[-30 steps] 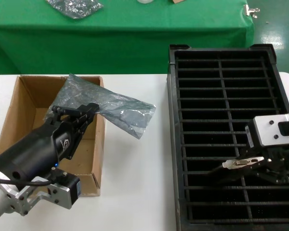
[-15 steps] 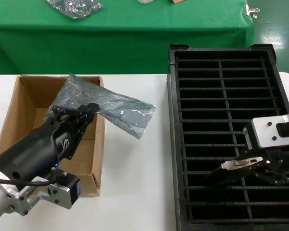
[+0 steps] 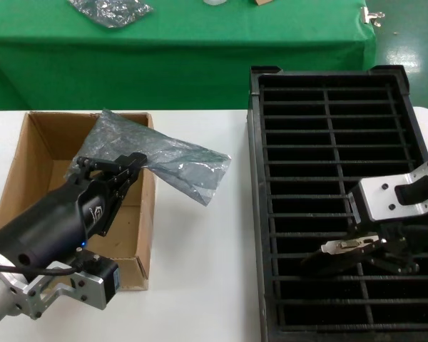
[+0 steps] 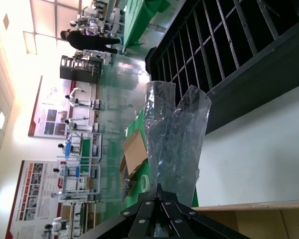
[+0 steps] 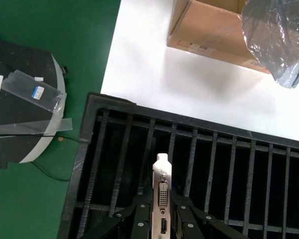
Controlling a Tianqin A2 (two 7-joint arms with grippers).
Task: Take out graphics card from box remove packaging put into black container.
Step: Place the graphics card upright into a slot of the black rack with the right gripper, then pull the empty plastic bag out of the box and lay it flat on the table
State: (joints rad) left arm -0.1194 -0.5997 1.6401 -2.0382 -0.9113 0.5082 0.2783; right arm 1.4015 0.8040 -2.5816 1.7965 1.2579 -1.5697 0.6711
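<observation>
Black container (image 3: 258, 214): large ribbed tray on the robot's right half of the white table; two columns of narrow slots, each slot running across the tray's width.
Box (image 3: 18, 167): brown cardboard, on the robot's left, well apart from the tray; top open.
Packaging (image 3: 177, 165): grey-blue wrinkled bag, lifted above the box's near-tray wall, its free end trailing out toward the tray; it looks slack and empty.
Left gripper (image 3: 132, 162): over the box, jaws pinched closed on one end of the packaging; the left wrist view shows the bag (image 4: 172, 144) fanning away from the fingertips.
Right gripper (image 3: 371, 246): low over the near part of the tray, jaws clamped on the graphics card.
Graphics card (image 3: 346, 246): held over the tray's near rows, silver bracket showing in the jaws; the right wrist view shows the bracket (image 5: 162, 199) standing out from between the fingers.
Deciding relation: the card's long axis lies roughly along the slots but looks slightly skewed to the ribs; the slot sits directly beneath, so the next move seems to call for squaring the card to the ribs, then lowering.
Nearer arm: right, already above the tray; left well apart.
</observation>
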